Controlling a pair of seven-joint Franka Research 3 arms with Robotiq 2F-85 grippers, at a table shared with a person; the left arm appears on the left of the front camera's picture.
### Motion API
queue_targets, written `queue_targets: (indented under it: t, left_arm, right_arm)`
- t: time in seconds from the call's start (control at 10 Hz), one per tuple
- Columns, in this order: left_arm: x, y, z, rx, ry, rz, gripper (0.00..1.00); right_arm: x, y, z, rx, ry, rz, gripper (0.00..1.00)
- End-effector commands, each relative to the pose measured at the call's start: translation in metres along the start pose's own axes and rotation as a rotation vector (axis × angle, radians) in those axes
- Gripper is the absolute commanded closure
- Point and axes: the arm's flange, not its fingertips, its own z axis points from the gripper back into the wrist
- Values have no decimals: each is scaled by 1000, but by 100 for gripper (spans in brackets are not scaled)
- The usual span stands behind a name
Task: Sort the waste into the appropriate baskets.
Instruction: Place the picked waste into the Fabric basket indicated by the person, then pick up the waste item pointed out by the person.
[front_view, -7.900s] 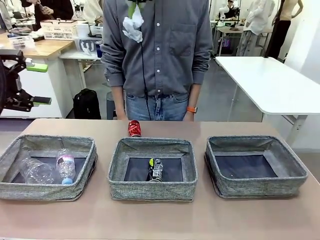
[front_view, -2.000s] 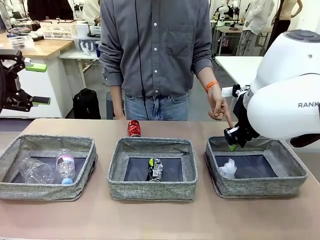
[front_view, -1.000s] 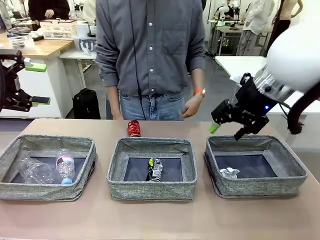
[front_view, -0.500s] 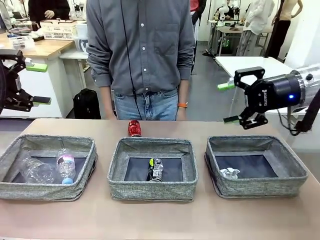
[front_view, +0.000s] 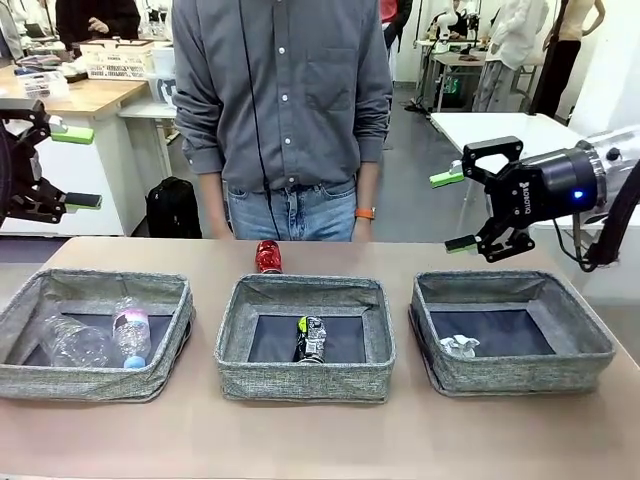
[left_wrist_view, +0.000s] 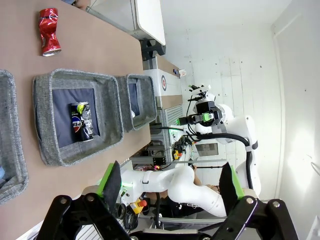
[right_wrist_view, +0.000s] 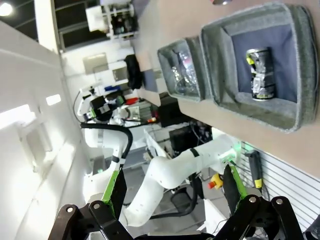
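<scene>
the white paper wad (front_view: 460, 346) lies on the dark bottom of the right basket (front_view: 511, 332), toward its left side. the dark can with yellow-green marks (front_view: 311, 339) lies lengthwise in the middle basket (front_view: 305, 337), near the centre of the floor; in the left wrist view the same can (left_wrist_view: 81, 121) shows inside its grey bin (left_wrist_view: 76, 116). the left basket (front_view: 93, 333) holds two clear plastic bottles side by side: a plain one (front_view: 72, 342) on the left and a pink-labelled, blue-capped one (front_view: 132, 333) just beside it. the red can (front_view: 268, 256), crumpled, stands on the bare desk (front_view: 320, 436) just behind the middle basket's far rim, in front of the person (front_view: 283, 110) in a grey shirt, whose arms hang at their sides.

the right tool (front_view: 463, 210) hangs in the air above and behind the far left corner of the right basket, turned sideways toward the picture's left, its green-padded fingers spread wide with nothing between them. the left tool (front_view: 70, 166) sits at the far left edge, well above the desk and apart from the baskets, fingers also spread wide and empty; its own wrist view shows both green pads (left_wrist_view: 110, 179) far apart.
</scene>
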Motion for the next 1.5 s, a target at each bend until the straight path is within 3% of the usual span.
queue_targets:
  t: [0.0,1.4]
  left_arm:
    - [-1,-3,0,-1,9,5,0]
    - [-1,-3,0,-1,9,5,0]
  right_arm:
    - [1,0,4,0,5,24,0]
    - [1,0,4,0,5,24,0]
